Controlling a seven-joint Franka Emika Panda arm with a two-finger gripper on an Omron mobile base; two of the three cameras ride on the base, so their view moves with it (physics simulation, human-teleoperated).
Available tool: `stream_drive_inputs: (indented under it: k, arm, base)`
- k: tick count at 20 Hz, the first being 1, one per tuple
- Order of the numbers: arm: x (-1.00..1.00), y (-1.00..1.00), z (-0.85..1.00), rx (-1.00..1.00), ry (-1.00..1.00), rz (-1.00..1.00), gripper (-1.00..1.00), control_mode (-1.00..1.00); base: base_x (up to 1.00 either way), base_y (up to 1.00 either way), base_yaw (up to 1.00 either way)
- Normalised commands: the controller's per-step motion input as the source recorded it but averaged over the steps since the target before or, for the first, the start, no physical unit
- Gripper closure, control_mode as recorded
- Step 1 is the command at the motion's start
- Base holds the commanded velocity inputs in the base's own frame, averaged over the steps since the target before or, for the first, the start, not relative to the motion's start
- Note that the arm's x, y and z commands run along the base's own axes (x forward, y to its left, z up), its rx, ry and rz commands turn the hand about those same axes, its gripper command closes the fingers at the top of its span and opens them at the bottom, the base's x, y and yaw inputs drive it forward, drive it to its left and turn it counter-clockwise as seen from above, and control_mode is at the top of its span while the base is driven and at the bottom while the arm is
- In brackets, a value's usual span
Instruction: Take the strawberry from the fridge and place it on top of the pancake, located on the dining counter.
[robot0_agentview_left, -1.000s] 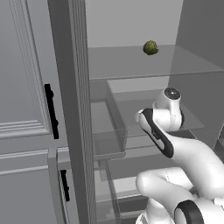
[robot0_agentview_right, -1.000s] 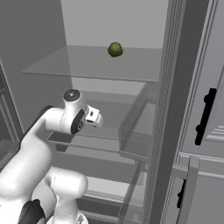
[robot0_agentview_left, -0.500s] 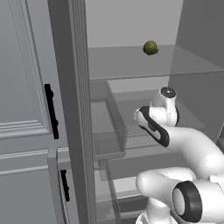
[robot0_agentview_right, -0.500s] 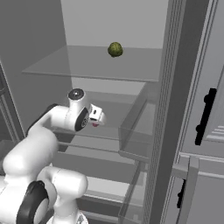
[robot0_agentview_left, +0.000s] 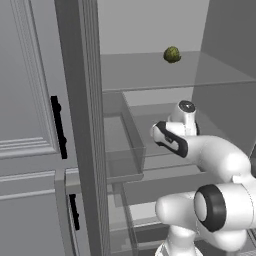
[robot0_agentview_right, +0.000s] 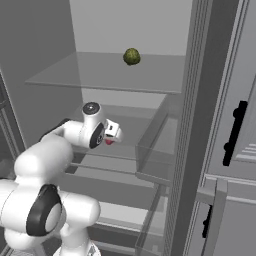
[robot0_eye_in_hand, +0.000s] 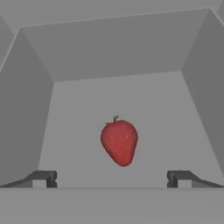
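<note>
The strawberry lies on a pale fridge shelf, centred ahead of the pincer, whose fingertips stand wide apart on either side of it and clear of it. In the right base view the berry peeks out just below the hand. The reach should probably run straight on, keeping the berry midway, and close only once both fingers flank its widest part, gently, since soft round fruit may squirt out.

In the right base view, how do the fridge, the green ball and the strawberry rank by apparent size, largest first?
1. Fridge: by far the largest.
2. Green ball.
3. Strawberry: smallest, but partly hidden behind the pincer, so unsure.
</note>
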Motion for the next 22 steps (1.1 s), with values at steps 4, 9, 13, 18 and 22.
stream_drive_inputs:
  k: [4, 9, 13, 18, 22]
  arm:
    - [0.35, -0.06, -0.09, 0.00, 0.00, 0.00, -1.00, -1.00]
    - [0.21, -0.09, -0.16, 0.00, 0.00, 0.00, -1.00, -1.00]
    - [0.00, 0.00, -0.13, 0.00, 0.01, 0.00, -1.00, -1.00]
    - [0.05, 0.00, -0.12, 0.00, 0.00, 0.00, -1.00, -1.00]
    - [0.14, 0.00, -0.19, 0.00, 0.00, 0.00, -1.00, -1.00]
  base:
    - [0.00, 0.00, 0.00]
    - [0.00, 0.00, 0.00]
    - [0.00, 0.00, 0.00]
    - [0.00, 0.00, 0.00]
    - [0.00, 0.00, 0.00]
